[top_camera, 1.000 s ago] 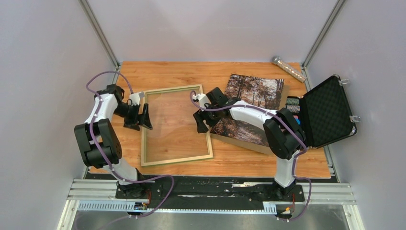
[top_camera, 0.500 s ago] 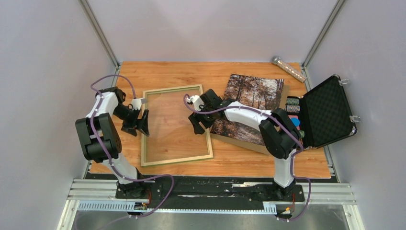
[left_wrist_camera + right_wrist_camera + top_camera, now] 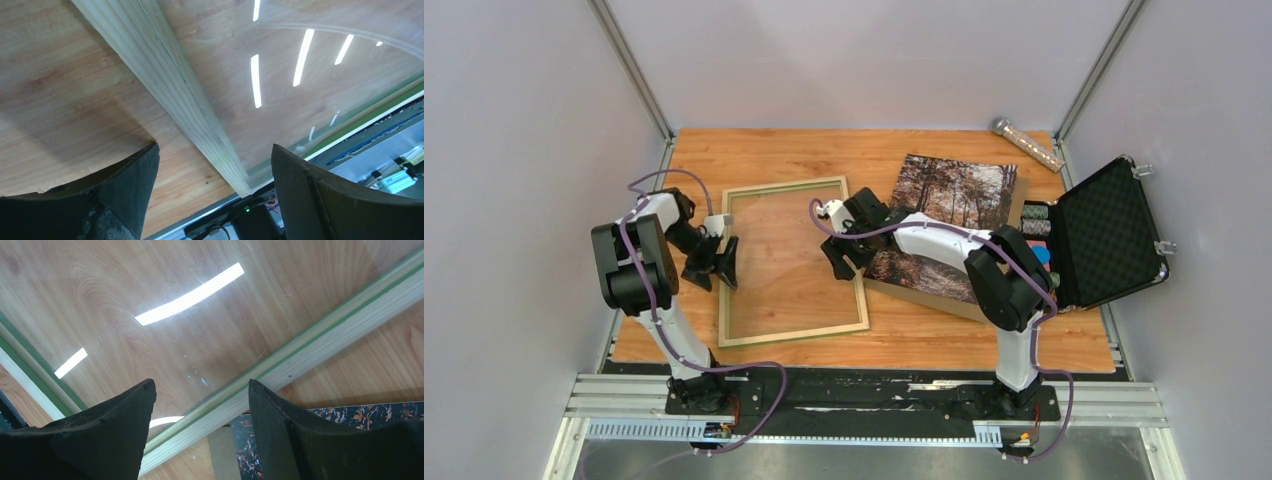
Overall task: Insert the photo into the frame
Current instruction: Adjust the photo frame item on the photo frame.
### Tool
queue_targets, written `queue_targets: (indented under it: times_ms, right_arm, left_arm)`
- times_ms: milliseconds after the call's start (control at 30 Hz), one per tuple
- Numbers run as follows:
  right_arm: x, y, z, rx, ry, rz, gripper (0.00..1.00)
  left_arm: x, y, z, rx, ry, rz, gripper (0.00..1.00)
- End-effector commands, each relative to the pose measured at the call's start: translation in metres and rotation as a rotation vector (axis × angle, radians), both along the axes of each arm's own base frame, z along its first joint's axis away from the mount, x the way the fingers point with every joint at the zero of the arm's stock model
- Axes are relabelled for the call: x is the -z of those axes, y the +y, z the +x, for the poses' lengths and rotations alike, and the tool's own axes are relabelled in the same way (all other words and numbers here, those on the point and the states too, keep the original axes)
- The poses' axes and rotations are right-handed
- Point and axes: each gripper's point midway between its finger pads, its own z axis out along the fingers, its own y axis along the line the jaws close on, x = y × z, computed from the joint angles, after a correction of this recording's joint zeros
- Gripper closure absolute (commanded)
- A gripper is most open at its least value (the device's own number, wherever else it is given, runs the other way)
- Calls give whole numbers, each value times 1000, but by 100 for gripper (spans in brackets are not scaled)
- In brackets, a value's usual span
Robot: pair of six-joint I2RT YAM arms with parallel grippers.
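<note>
Frame (image 3: 794, 334): pale pine grain is shown on the rails, edged by a thin green strip.
Photo (image 3: 954, 195): autumn trees are printed in brown and orange.
Surface (image 3: 924, 340): warm orange wood grain is seen.
Case (image 3: 1114, 235): black, with dimpled lining.

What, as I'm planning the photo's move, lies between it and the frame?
No loose object does. Only the right gripper, open, hangs above the right rail of the frame, beside the photo.
</note>
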Motion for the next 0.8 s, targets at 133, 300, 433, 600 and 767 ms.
queue_targets:
  times_ms: [133, 300, 433, 600, 767]
  right_arm:
    - [-6, -3, 10, 16, -28, 15, 31]
    - [-3, -8, 13, 33, -13, 20, 31]
    - [-3, -11, 15, 42, -8, 21, 31]
    - [-3, -14, 17, 50, -2, 27, 31]
    - [0, -17, 18, 55, 4, 24, 32]
  left_arm:
    - [12, -9, 20, -55, -56, 7, 17]
    - [15, -5, 23, -74, -82, 41, 32]
    - [14, -6, 27, -91, -91, 38, 44]
    - [15, -8, 27, -93, -88, 25, 60]
    - [12, -10, 28, -90, -93, 9, 69]
